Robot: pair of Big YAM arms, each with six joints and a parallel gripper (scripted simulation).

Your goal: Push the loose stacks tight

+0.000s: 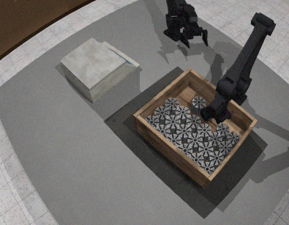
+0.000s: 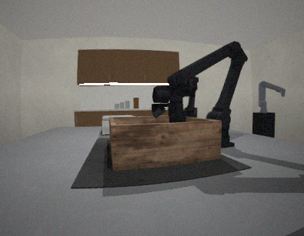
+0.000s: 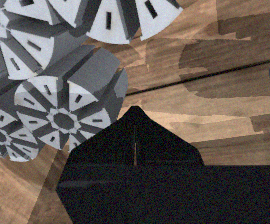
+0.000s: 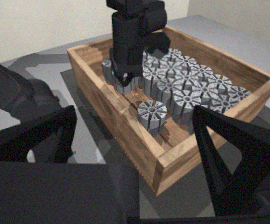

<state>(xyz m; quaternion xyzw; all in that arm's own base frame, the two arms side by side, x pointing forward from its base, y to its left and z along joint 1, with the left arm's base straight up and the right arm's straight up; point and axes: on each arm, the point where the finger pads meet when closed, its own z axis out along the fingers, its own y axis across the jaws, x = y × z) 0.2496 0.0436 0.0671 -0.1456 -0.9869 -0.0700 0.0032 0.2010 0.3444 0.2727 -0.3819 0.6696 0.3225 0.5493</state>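
Observation:
The wooden crate [image 1: 170, 147] [image 2: 163, 145] [image 4: 102, 105] holds several grey slotted stacks packed in rows. One loose stack [image 1: 198, 102] [image 4: 152, 111] stands apart, with bare crate floor between it and the left gripper. Two other stacks stand beyond the left gripper, near the crate's right end in the top view; the nearer [image 1: 223, 128] [image 3: 62, 120] is right beside the fingertips. Whether they touch is unclear. My left gripper [image 3: 135, 112] [image 4: 124, 85] is shut and empty, low inside the crate. My right gripper [image 1: 194, 43] [image 4: 134, 111] is open and empty, outside the crate.
The crate stands on a dark mat [image 1: 118, 121] [image 2: 90, 176]. A pale grey block-like box [image 1: 93, 63] stands on the table, left of the crate in the top view. The crate walls rise around the left gripper, with the long wall close by its arm.

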